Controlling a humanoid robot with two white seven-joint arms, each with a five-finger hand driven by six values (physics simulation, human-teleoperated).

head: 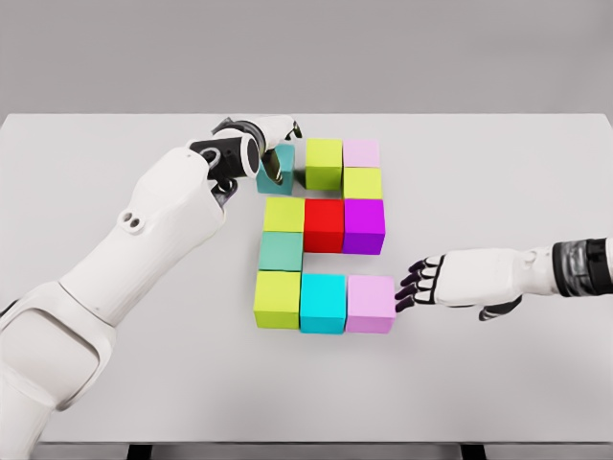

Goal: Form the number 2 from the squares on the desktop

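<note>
Teal cube sits at the top-left of the 2, just left of the lime cube, your left hand gripping it. Release crooked and you'll shove that neighbour. Your right hand, fingers relaxed, could nudge the lilac cube.

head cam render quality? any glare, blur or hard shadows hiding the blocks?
Head view: even, diffuse light, no glare on the white table; only soft, short shadows at the cubes' bases; everything sharp, no distortion evident. The left hand partly covers the teal cube; the right hand sits in clear view beside the pink cube.
</note>
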